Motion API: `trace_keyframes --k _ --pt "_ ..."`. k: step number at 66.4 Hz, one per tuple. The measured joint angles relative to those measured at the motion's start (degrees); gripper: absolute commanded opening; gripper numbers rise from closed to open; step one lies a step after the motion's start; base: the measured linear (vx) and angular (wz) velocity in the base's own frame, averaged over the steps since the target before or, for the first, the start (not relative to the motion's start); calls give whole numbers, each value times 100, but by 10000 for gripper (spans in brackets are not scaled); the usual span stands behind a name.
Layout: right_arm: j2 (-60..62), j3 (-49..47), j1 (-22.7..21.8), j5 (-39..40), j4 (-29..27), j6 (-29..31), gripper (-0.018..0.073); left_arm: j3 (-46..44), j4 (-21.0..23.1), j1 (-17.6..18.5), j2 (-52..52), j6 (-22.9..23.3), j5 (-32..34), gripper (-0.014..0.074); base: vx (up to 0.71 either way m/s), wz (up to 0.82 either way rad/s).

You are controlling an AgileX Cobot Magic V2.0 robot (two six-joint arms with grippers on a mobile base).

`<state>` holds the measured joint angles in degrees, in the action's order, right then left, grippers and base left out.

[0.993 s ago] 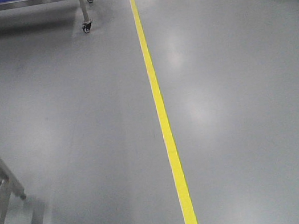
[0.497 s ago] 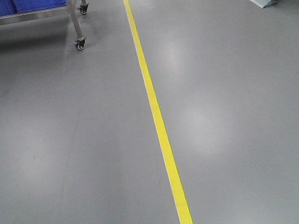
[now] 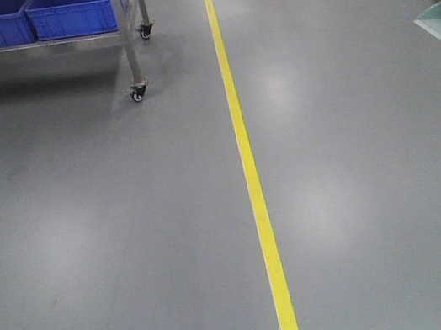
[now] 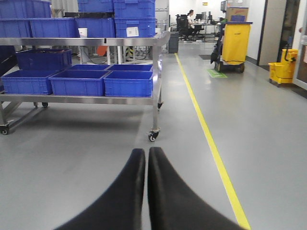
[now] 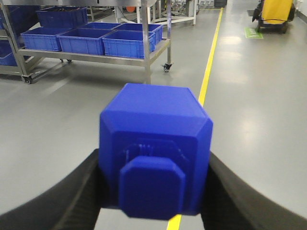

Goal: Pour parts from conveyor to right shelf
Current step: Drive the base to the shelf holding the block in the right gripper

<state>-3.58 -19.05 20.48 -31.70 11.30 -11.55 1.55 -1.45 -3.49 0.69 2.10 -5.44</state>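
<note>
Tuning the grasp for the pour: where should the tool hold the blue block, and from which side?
Its two flat opposite side faces, approached from the stud end. The blue block has bevelled corners, so flats likely seat best; the right tool straddles it this way, stud facing the wrist camera.

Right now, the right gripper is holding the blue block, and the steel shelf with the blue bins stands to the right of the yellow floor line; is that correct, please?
Not quite. The steel shelf with the blue bins stands to the left of the yellow floor line, not the right, as the right wrist view shows. The right gripper is indeed holding the blue block.
</note>
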Motion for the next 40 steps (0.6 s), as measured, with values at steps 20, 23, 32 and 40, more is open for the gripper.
trace_keyframes --k 20,23,32,40 --pt "0 0 0 0 0 0 -4 0 0 0 0 0 0 -6 72 6" --pt "0 0 0 0 0 0 -4 0 0 0 0 0 0 -6 72 -2" --pt "0 0 0 0 0 0 -4 0 0 0 0 0 0 -6 71 -8" --pt "0 0 0 0 0 0 -4 0 0 0 0 0 0 -6 70 -11"
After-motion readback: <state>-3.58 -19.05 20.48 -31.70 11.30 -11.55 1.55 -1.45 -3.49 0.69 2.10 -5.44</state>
